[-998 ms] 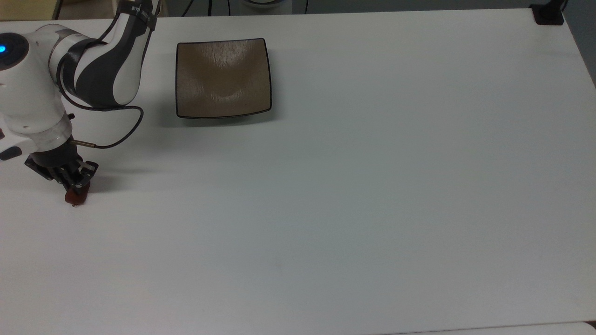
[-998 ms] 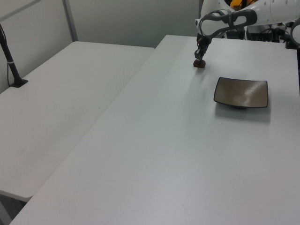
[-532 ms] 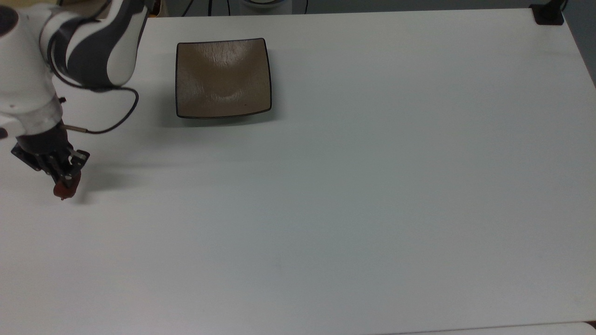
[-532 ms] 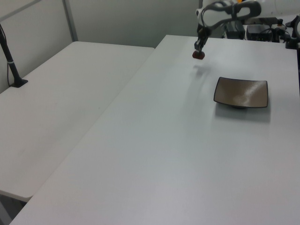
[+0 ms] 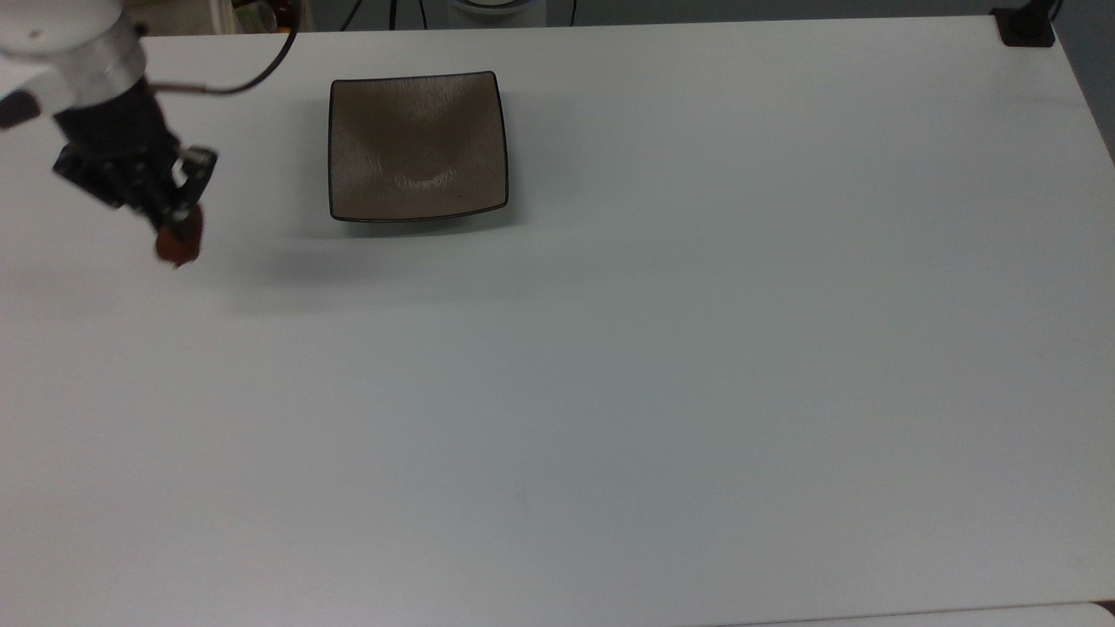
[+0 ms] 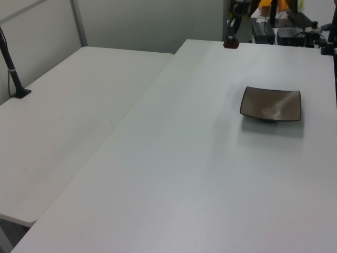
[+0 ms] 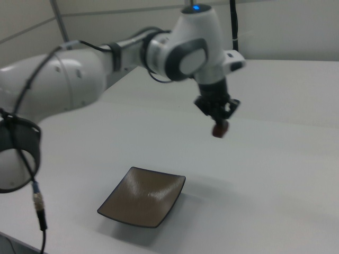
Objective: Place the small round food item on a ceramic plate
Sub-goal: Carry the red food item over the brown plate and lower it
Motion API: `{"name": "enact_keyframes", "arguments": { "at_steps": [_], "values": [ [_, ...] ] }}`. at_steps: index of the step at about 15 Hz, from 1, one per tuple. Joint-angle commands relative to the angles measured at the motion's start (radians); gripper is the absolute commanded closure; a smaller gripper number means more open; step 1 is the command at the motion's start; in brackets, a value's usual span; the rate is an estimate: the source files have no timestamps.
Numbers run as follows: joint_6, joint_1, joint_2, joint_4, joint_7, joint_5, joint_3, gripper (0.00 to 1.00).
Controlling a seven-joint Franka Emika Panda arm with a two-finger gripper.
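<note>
Surface [image 5: 610, 392]: wide and white, bare around the dish — open room is left on every side but the top view's upper one, where its edge runs close by.
Ceramic plate [image 5: 418, 146]: nothing is seen resting on it; the placing is judged not yet done.
Gripper [image 5: 179, 228]: it is held in the air to the top view's left of the plate, jaws clenched on the food.
Small round food item [image 5: 179, 246]: it is carried off the surface, apart from the plate — the carry across and the release are judged to remain.
</note>
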Motion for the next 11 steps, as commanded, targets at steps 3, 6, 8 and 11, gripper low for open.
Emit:
{"name": "enact_keyframes", "arguments": {
  "at_steps": [3, 6, 8, 11],
  "values": [
    [-0.137, 0.102, -0.261, -0.257, -0.027, -0.010, -0.003, 0.88],
    [-0.170, 0.154, -0.339, -0.351, -0.015, -0.009, -0.003, 0.88],
    [-0.171, 0.192, -0.380, -0.424, -0.010, -0.009, -0.003, 0.88],
    [-0.167, 0.237, -0.407, -0.495, 0.035, -0.009, -0.003, 0.88]
  ]
}}
